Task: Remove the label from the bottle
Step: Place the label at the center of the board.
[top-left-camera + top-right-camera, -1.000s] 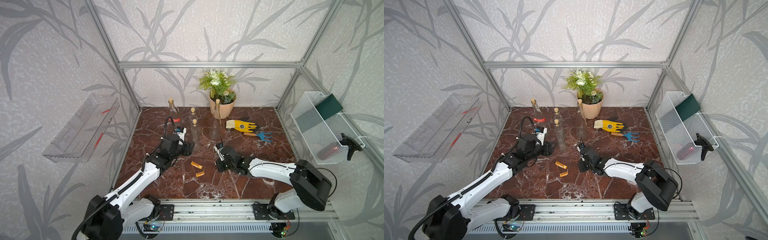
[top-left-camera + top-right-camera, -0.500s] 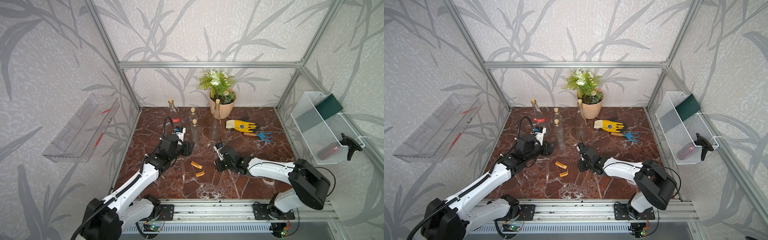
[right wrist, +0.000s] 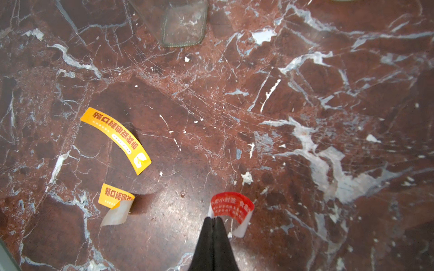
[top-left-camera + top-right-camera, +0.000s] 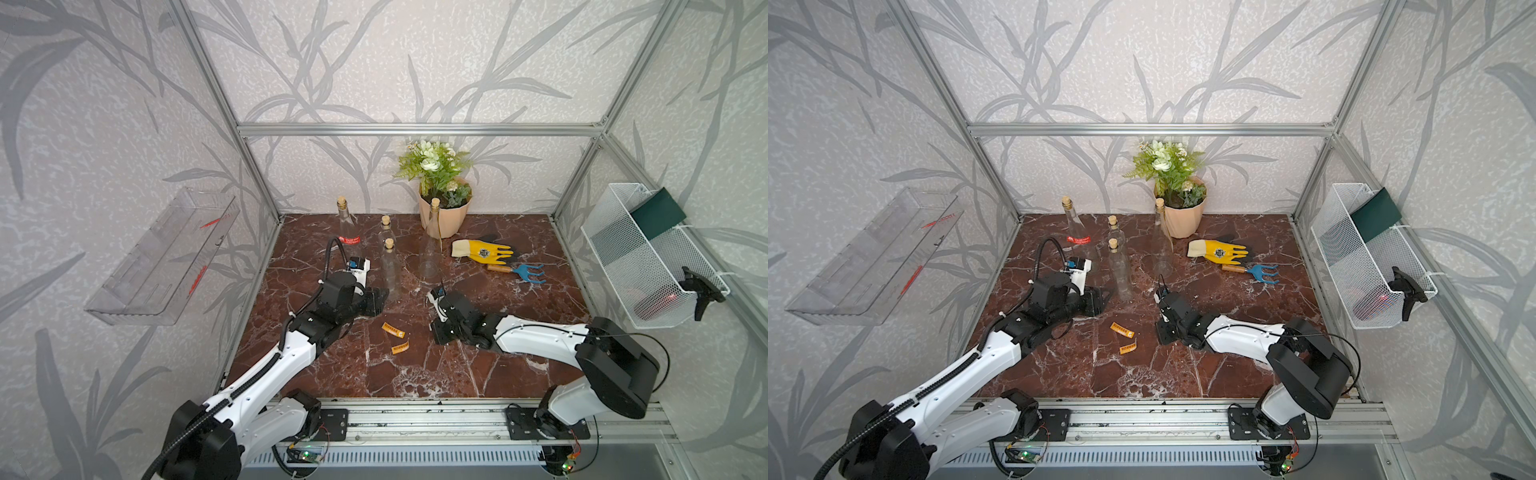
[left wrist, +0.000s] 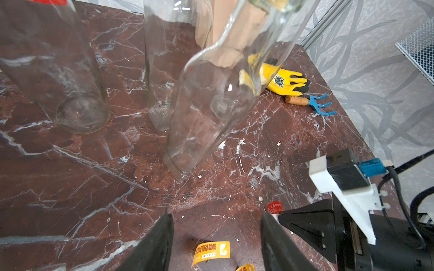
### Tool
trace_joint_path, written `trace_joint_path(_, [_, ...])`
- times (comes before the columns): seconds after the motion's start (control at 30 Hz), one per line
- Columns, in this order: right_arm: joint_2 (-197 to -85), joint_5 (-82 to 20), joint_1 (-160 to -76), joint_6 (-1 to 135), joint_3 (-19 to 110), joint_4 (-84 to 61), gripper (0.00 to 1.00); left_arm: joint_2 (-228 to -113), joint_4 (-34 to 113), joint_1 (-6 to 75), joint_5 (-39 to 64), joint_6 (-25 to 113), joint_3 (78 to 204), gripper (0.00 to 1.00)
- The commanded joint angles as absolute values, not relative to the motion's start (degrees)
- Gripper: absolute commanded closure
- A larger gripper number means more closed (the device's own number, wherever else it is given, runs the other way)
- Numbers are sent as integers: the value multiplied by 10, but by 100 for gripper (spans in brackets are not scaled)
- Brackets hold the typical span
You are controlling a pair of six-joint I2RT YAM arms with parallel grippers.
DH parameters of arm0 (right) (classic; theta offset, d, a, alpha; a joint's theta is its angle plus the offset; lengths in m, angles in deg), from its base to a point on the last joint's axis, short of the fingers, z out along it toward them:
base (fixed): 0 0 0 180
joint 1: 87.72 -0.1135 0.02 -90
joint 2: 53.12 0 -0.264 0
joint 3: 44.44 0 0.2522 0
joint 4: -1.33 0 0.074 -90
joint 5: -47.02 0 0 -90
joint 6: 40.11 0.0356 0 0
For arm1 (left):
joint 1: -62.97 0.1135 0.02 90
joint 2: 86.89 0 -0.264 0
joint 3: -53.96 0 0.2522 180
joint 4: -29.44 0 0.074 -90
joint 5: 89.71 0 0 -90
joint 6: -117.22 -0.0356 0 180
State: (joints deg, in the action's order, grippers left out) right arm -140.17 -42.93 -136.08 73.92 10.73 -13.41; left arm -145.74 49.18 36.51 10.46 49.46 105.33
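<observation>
Right tool [image 3: 213, 220]: the jaws are seen pressed fully together, with the white edge of a curled red label [image 3: 231, 206] pinched between the tips. This label is held clear of every bottle, low over the table [image 4: 478, 374]. Whether it touches the surface cannot be determined.

Left tool [image 5: 216, 214]: the jaws are set moderately apart and nothing is held between them. It is positioned well above the table, near the nearest bottle [image 4: 391, 270] but apart from it.

Four corked clear glass bottles are found upright on the rear half of the table. A red band [image 4: 349, 240] is noted around the rear-left bottle [image 4: 345, 222]. The other three appear bare.

Two orange labels are recorded lying loose on the table between the two tools. The longer orange label [image 3: 116, 138] is curved, and the shorter orange label [image 3: 115, 196] has its white backing turned up.

A potted plant [image 4: 440, 195] is placed at the rear wall. A yellow glove [image 4: 484, 251] and a blue hand rake [image 4: 519, 272] are laid near it, toward the right. A white wire basket [image 4: 648, 257] is mounted on the right wall and a clear tray [image 4: 166, 257] on the left wall.
</observation>
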Motion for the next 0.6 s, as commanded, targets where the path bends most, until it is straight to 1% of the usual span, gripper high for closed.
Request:
trace_joint_path(0.0, [-1400, -430, -1367, 748, 108, -149, 100, -1439, 488, 367, 100, 507, 1041, 41])
trace_joint_path(0.23, [-1406, -430, -1368, 748, 111, -149, 100, -1432, 490, 367, 99, 508, 1037, 40])
trace_joint_path(0.57, [-1415, -427, -1367, 745, 114, -152, 97, -1428, 491, 367, 96, 509, 1035, 40])
